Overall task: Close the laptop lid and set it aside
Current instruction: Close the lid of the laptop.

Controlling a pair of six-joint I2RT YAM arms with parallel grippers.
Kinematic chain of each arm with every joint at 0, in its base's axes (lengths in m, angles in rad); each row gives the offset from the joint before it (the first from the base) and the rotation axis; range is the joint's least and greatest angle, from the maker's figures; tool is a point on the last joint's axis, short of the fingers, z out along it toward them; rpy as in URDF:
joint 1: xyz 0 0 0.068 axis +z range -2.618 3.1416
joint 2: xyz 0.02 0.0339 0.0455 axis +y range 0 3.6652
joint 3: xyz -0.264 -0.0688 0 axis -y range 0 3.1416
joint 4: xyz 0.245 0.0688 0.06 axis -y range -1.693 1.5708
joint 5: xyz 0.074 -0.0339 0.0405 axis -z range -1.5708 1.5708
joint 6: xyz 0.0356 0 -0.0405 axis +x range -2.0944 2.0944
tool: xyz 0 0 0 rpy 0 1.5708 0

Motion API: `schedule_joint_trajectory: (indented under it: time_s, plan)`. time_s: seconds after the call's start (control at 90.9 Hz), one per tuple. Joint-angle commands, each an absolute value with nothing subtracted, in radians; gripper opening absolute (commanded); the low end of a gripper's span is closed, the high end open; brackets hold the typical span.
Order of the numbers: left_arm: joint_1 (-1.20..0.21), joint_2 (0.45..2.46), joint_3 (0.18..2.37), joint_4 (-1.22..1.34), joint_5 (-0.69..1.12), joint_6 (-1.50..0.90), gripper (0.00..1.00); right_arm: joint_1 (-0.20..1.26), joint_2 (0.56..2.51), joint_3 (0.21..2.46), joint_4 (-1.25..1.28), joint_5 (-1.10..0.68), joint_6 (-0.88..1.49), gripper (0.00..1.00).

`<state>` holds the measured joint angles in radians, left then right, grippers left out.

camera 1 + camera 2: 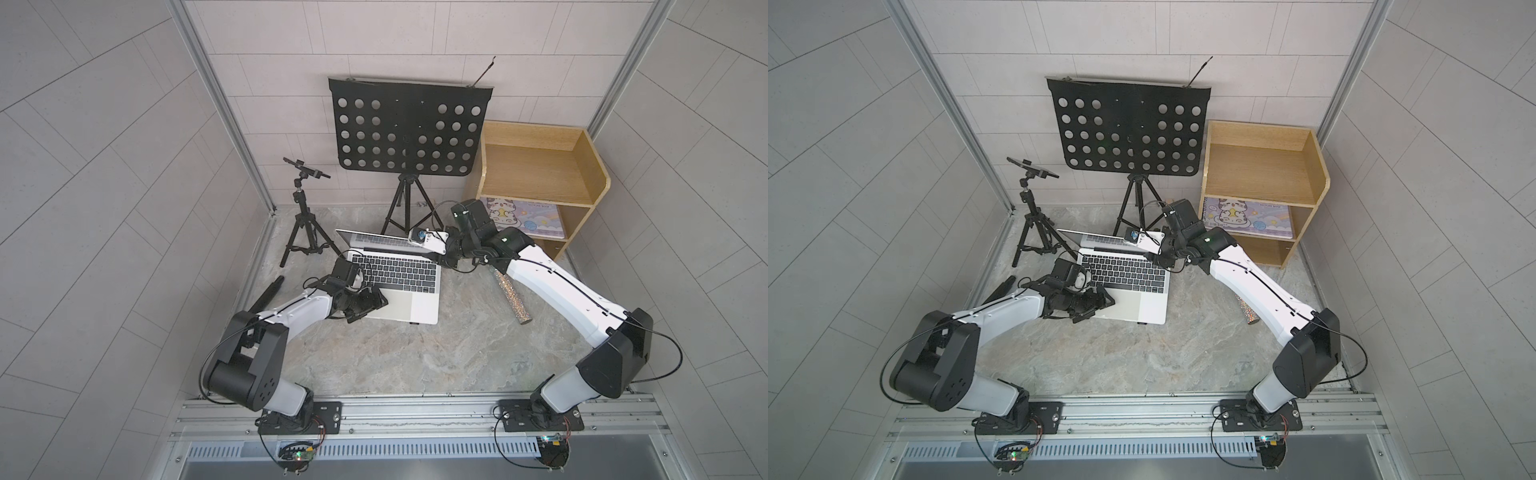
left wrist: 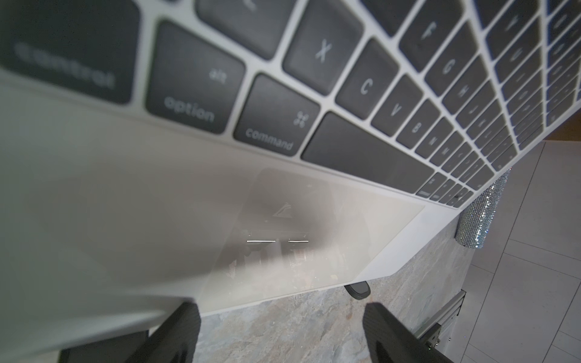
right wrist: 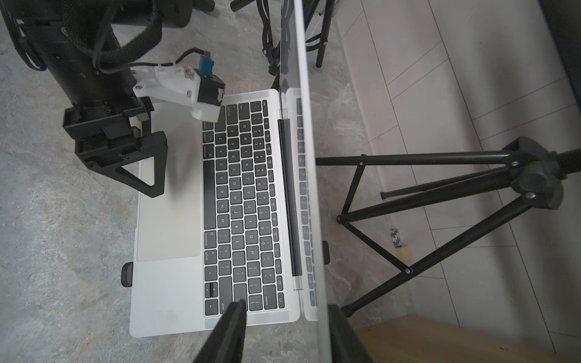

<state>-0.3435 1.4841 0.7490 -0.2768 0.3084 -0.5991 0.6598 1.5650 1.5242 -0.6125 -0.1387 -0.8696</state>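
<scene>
The silver laptop (image 1: 409,305) lies open on the stone-patterned surface, black keyboard up, and shows in both top views (image 1: 1138,305). Its lid (image 1: 374,237) stands raised at the back, seen edge-on in the right wrist view (image 3: 306,157). My right gripper (image 3: 287,306) straddles the lid's right end: one finger sits behind the lid, the other stands off in front over the keys. Its jaws are open. My left gripper (image 2: 283,317) is open at the laptop's front left corner (image 2: 125,188), one finger over the palm rest, the other over bare surface.
A black perforated music stand (image 1: 409,129) and a small phone tripod (image 1: 301,208) stand behind the laptop. A wooden shelf (image 1: 540,166) at the back right holds a cartoon-cat book (image 1: 523,216). A glittery tube (image 1: 513,299) lies under my right arm, a black stick (image 1: 266,295) at left.
</scene>
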Motion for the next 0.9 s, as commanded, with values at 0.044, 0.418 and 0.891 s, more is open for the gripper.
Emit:
schedule_joint_trajectory:
  time_s: [0.044,0.418,0.891]
  plan:
    - [-0.348,1.457,0.743,-0.275,0.306,-0.603,0.85,0.689,1.551,1.479,-0.682,-0.138,-0.853,0.39]
    - [-0.348,1.406,0.725,-0.278,0.304,-0.612,0.86,0.733,1.500,1.375,-0.613,-0.069,-0.877,0.23]
    - [-0.348,1.030,0.658,-0.491,0.299,-0.657,0.86,0.741,1.506,1.365,-0.602,-0.017,-0.892,0.05]
